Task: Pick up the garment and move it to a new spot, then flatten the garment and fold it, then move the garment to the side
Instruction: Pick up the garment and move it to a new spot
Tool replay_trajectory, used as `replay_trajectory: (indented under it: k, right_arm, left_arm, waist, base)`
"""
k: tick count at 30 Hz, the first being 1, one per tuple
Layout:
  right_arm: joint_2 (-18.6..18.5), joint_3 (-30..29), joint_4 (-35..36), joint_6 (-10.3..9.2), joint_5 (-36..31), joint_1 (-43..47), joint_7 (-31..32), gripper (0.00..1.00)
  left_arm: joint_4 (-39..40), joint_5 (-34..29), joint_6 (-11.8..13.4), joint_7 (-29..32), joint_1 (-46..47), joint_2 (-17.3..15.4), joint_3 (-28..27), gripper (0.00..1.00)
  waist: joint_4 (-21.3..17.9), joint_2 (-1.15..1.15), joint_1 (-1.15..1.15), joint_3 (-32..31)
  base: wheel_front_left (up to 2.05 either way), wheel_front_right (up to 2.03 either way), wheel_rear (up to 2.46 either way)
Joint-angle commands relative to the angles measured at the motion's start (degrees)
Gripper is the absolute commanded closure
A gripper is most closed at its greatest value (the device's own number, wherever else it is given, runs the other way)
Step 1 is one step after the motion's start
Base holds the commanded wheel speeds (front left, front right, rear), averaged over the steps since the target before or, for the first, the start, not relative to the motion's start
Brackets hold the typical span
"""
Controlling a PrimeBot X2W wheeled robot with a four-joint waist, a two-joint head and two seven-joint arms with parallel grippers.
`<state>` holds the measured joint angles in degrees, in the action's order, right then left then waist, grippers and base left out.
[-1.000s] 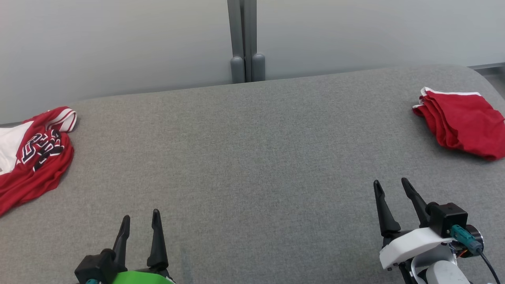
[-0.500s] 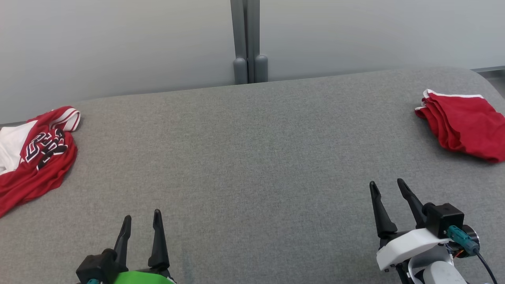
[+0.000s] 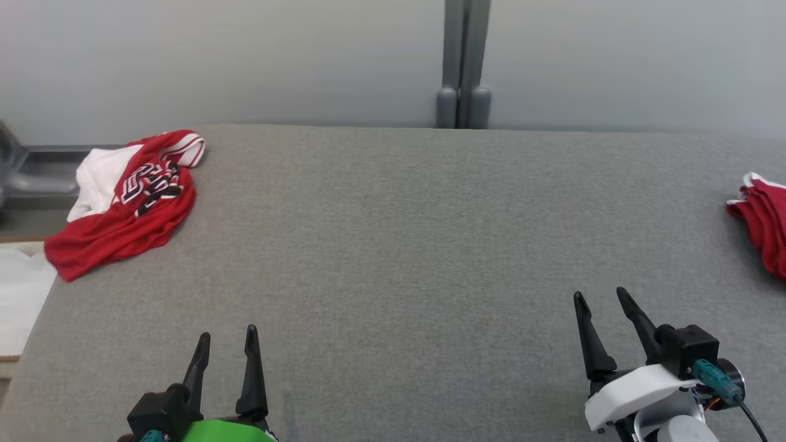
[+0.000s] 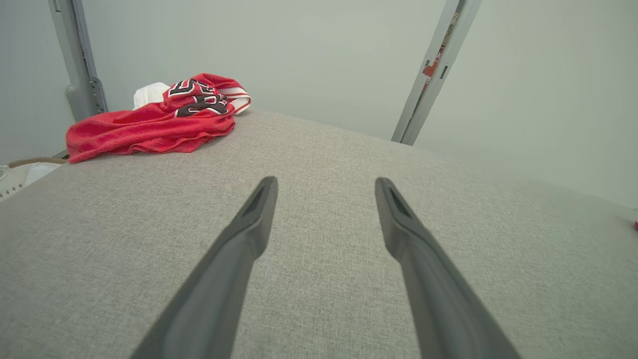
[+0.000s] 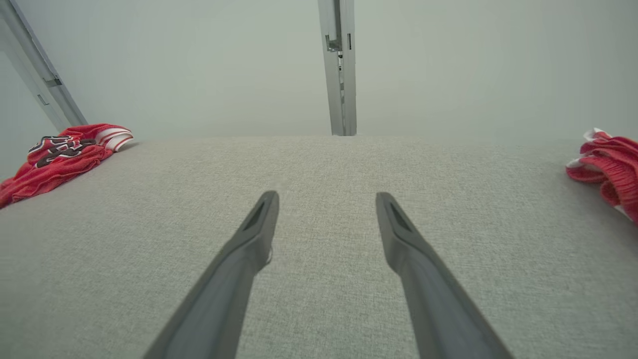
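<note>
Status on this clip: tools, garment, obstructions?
Left tool open, empty. Right tool open, empty. Jersey crumpled far left, untouched. Folded red cloth far right, out of the way.

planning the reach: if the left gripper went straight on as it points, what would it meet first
Probably only the wall beyond the bare grey surface. The left gripper points past the jersey, which lies off to its left.

A bare lab or office-style test room, by the look of it; plain pale wall panels [image 3: 245, 55] meet at a grey metal post [image 3: 464, 55]; 1 wide grey fabric-covered work surface [image 3: 393, 233] stretches across.
</note>
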<state>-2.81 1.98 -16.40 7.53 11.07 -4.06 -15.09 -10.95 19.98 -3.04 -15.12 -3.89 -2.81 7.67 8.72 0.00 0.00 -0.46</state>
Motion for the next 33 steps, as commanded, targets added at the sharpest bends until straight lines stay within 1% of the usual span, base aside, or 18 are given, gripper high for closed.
replay_trajectory:
  k: [1,7,9,11,16,25,33]
  right_arm:
    - [-0.18,0.24,0.01,-0.09,0.25,0.80,-0.09,0.00]
    - [-0.19,2.19,-0.65,-0.09,0.82,1.13,-0.09,0.00]
    - [-0.19,2.60,-0.77,-0.09,1.25,1.26,-0.09,0.00]
    - [-0.19,3.29,-0.88,-0.09,1.50,1.36,-0.09,0.00]
    - [-0.23,5.69,-1.59,-0.09,1.36,-0.60,-0.09,0.00]
    - [-0.23,7.10,-2.42,-0.09,1.14,-1.70,-0.09,0.00]
    - [-0.22,6.44,-1.85,-0.09,0.43,-1.19,-0.09,0.00]
  left_arm:
    - [-0.11,-0.79,-0.26,-0.02,0.55,-0.18,-0.26,0.00]
    - [-0.30,-1.50,-0.73,-0.02,0.11,-0.17,-1.05,0.00]
    - [-0.28,-1.66,-0.96,-0.02,-0.08,-0.18,-1.25,0.00]
    - [0.00,-1.71,-0.96,-0.02,-0.40,-0.19,-1.72,0.00]
    - [1.99,-1.60,-0.33,-0.02,-1.70,-0.16,-3.42,0.00]
    - [3.65,-0.87,0.52,-0.02,-2.87,-0.16,-3.54,0.00]
    - [3.21,-0.73,0.04,-0.02,-1.56,-0.16,-3.72,0.00]
  waist:
    - [7.97,0.00,0.00,-0.26]
    - [16.28,0.00,0.00,-1.26]
    - [18.44,0.00,0.00,-1.66]
    - [19.74,0.00,0.00,-1.82]
    - [20.39,0.00,0.00,-1.00]
    - [20.68,0.00,0.00,-0.52]
    - [20.65,0.00,0.00,-0.65]
  base:
    - [0.00,0.00,0.00]
    - [0.00,0.00,0.00]
    - [0.00,0.00,0.00]
    - [0.00,0.00,0.00]
    - [0.00,0.00,0.00]
    - [0.00,0.00,0.00]
    - [0.00,0.00,0.00]
